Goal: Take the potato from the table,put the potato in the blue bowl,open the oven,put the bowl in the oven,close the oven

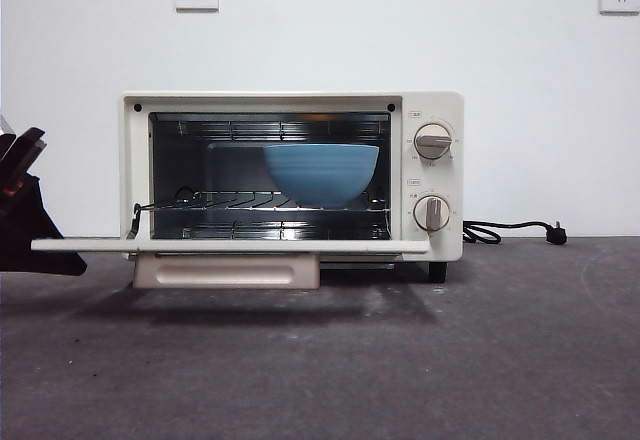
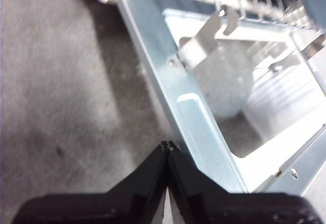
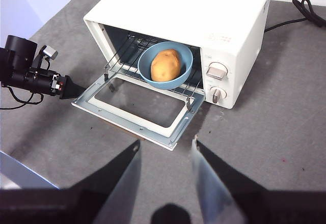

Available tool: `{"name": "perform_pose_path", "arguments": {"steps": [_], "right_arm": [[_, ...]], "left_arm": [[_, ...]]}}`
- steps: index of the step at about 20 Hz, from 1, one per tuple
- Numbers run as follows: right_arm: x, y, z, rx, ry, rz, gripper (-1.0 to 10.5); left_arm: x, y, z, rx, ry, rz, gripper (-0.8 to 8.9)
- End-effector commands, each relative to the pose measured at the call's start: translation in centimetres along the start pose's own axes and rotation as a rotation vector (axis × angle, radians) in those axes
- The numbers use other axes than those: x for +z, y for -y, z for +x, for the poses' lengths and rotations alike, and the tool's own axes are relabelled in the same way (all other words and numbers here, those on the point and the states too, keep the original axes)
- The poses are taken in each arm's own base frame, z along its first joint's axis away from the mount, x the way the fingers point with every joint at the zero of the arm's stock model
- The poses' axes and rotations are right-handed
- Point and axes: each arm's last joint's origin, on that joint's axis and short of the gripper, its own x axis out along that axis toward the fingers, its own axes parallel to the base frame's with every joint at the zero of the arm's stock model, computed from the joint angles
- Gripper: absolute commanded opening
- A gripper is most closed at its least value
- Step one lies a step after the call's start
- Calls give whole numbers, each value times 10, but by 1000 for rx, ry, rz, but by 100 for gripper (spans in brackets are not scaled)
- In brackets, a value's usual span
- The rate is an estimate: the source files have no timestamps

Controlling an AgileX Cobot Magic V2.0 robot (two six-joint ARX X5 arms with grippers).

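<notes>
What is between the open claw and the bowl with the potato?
In the right wrist view, bare table, then the oven's open door, lies between the right gripper and the blue bowl.

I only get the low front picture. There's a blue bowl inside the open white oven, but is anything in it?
Observer: Yes. The right wrist view shows the lumpy orange-tan potato lying in the round matte blue bowl, which sits on the wire rack of the cream-white toaster oven.
Operator: What's the dark thing at my left edge?
Observer: That's the left gripper, beside the outer corner of the lowered oven door; its jaws are closed and hold nothing.
Operator: And the other arm?
Observer: The right gripper hangs high above the dark grey table, in front of the oven, jaws open and empty.
</notes>
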Motion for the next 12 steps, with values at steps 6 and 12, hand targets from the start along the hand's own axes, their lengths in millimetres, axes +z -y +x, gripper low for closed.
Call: {"name": "perform_pose_path", "arguments": {"steps": [6, 12], "right_arm": [[1, 0, 0, 0, 7, 9, 163], [1, 0, 0, 0, 5, 9, 163]], "left_arm": [[13, 7, -1, -128, 89, 4, -8], [30, 13, -6, -151, 211, 36, -8]]}}
